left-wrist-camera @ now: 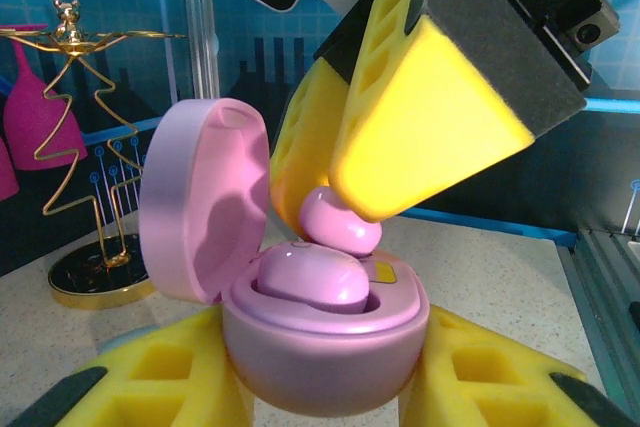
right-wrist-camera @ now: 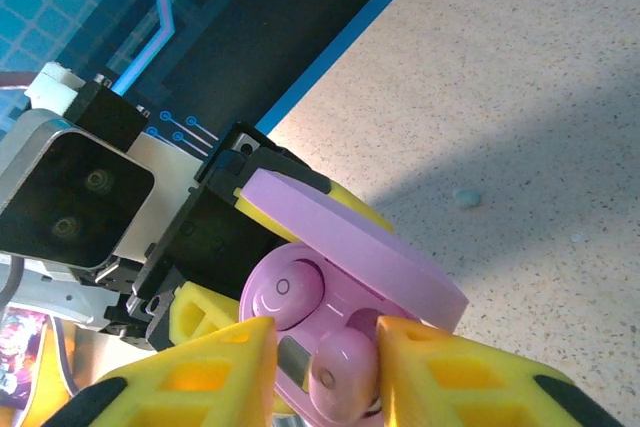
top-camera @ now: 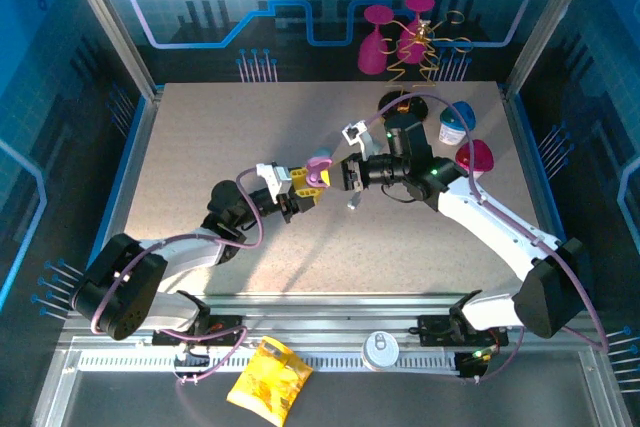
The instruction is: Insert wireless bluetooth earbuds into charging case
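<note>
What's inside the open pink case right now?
One purple bud sits seated in the case. A second bud is at the other slot, between the pads of the right claw. Buds and pads cover the slots beneath.

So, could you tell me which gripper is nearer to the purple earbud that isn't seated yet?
Right. The right gripper brackets the purple earbud from above; the left gripper holds the open case beneath it.

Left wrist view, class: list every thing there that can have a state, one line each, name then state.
charging case, lid open
first earbud, seated in the case
second earbud, at its slot, not fully in
left gripper, jaws shut on the charging case
right gripper, jaws around the second earbud, grip unclear
</note>
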`<action>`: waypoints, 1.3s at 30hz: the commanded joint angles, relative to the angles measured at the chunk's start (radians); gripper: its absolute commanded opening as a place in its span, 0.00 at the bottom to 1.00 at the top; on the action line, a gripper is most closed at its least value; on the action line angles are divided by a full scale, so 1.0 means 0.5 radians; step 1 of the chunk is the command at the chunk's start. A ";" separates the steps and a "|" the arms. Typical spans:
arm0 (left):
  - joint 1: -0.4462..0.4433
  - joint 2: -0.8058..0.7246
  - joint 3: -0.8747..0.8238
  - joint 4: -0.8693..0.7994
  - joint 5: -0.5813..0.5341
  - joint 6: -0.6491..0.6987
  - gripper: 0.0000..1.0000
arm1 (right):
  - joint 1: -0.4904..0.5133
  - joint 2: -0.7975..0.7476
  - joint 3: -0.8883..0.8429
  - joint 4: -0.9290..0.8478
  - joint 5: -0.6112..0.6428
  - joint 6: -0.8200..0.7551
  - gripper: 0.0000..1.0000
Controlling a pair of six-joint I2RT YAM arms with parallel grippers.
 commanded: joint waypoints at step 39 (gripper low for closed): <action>0.007 -0.094 0.094 -0.126 -0.021 0.174 0.33 | 0.090 0.228 0.574 -0.787 0.477 -0.180 0.61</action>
